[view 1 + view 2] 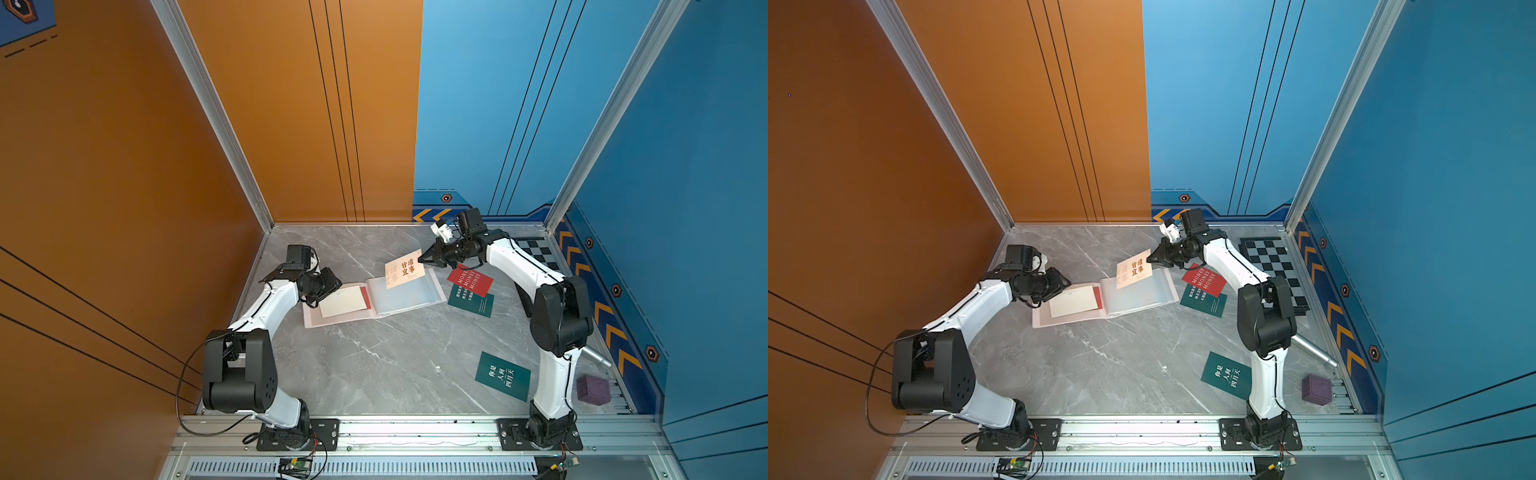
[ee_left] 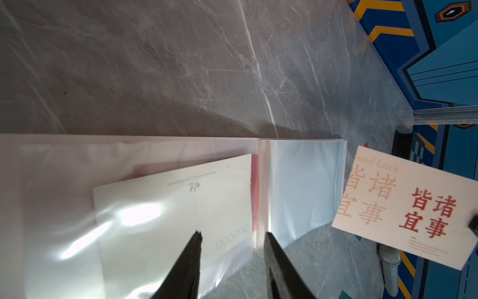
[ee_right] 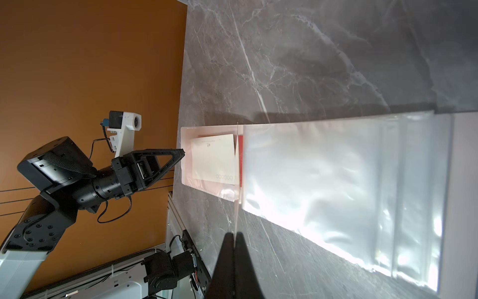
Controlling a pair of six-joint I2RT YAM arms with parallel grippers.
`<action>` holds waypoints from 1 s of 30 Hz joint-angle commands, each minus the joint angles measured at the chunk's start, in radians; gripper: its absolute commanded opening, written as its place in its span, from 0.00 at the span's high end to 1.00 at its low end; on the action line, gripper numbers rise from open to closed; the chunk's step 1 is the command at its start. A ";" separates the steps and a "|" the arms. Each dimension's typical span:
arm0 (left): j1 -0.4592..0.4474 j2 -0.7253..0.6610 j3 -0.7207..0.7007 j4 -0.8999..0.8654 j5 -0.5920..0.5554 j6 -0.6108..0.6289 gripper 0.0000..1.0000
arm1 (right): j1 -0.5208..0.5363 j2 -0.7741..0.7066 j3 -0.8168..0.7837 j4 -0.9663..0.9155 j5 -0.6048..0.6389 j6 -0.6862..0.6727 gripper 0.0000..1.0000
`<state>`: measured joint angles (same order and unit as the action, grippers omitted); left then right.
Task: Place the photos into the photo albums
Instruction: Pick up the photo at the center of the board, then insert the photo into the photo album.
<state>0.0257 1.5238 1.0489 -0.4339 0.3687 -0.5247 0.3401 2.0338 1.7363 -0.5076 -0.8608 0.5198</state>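
Note:
The photo album (image 1: 409,297) (image 1: 1138,297) lies open on the marble table. Its left sleeve page holds a white-backed card (image 1: 343,301) (image 2: 176,207) with a red card (image 1: 365,297) behind it. My right gripper (image 1: 422,257) (image 3: 234,234) is shut on a corner of a cream photo (image 1: 405,269) (image 2: 403,207) with red Chinese characters, held tilted above the album's right page; the right wrist view shows it edge-on. Over the left page, my left gripper (image 1: 336,286) (image 2: 232,234) stands open and holds nothing. A red MONEY photo (image 1: 471,280) overlaps a dark green one (image 1: 471,303). Another green photo (image 1: 503,376) lies near the front.
A black-and-white checkerboard (image 1: 536,253) lies at the back right under the right arm. A purple cube (image 1: 593,389) and a silver cylinder (image 1: 596,357) sit by the right wall. Orange and blue walls close in the table on three sides.

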 commanded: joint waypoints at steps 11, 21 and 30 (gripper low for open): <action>-0.048 -0.020 -0.070 -0.054 0.009 0.024 0.59 | -0.016 0.098 0.048 -0.021 -0.010 -0.080 1.00; -0.037 -0.012 -0.074 -0.076 -0.067 0.014 0.64 | 0.013 0.105 0.012 -0.032 -0.023 -0.116 1.00; 0.028 -0.047 -0.128 -0.141 -0.117 0.058 0.64 | 0.066 0.137 0.049 -0.032 -0.060 -0.115 1.00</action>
<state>0.0280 1.5059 0.9615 -0.5175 0.2924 -0.4946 0.3901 2.1342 1.7634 -0.5163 -0.8928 0.4217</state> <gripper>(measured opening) 0.359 0.047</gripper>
